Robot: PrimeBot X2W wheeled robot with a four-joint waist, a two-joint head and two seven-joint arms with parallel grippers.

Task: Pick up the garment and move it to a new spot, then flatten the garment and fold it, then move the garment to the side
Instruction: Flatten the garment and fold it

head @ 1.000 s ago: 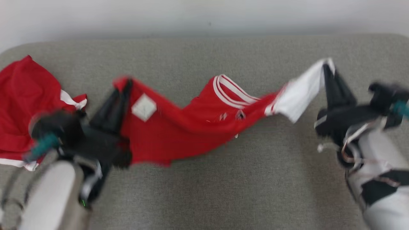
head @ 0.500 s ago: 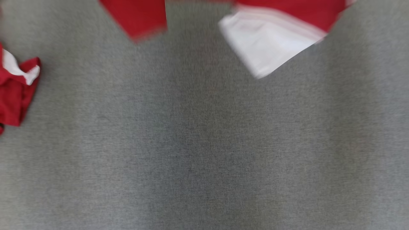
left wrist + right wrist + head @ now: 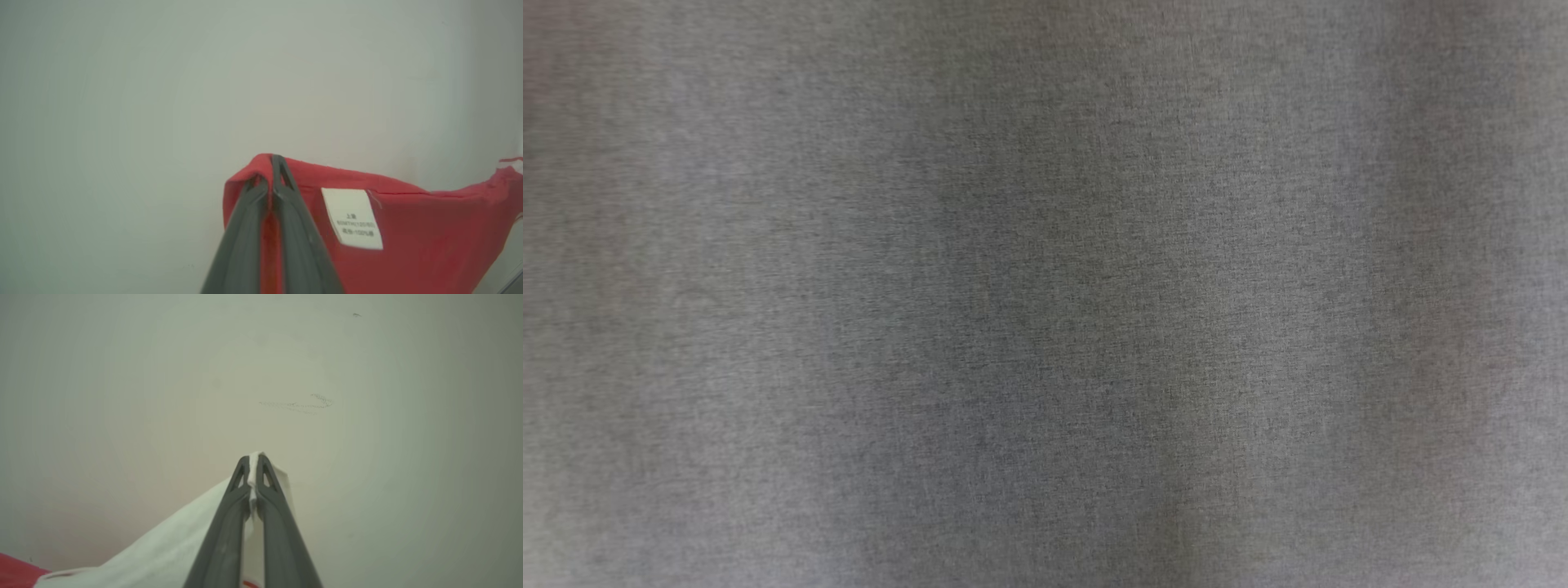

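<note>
1. Left wrist view: the left gripper [image 3: 270,171] points its two long dark fingers at a plain pale wall [image 3: 163,102]. The fingers are pressed together. They pinch the folded corner of a red fabric garment with a white sleeve [image 3: 429,237]. The red cloth runs from the fingertips to the view's right edge, sagging a little along its top hem. A white rectangular care label [image 3: 352,218] lies flat on it just beside the fingers.
2. Right wrist view: the right gripper [image 3: 253,461] also aims at the wall, which carries a faint grey scuff mark [image 3: 302,404]. Its fingers are clamped tight on the tip of the white sleeve [image 3: 175,547]. The sleeve trails down to the lower left corner, where the red cloth begins. The garment hangs in the air, gripped at both ends.
3. Head view: the camera looks onto a grey woven upholstered surface [image 3: 1045,294], soft with blur. A second ago this view reached the surface's far edge, with the garment strung between the two grippers over its middle. A second heap of red cloth lay at its left edge then. Half a second ago red and white cloth hung at the picture's top. The whole picture has shifted, so the camera has moved.
</note>
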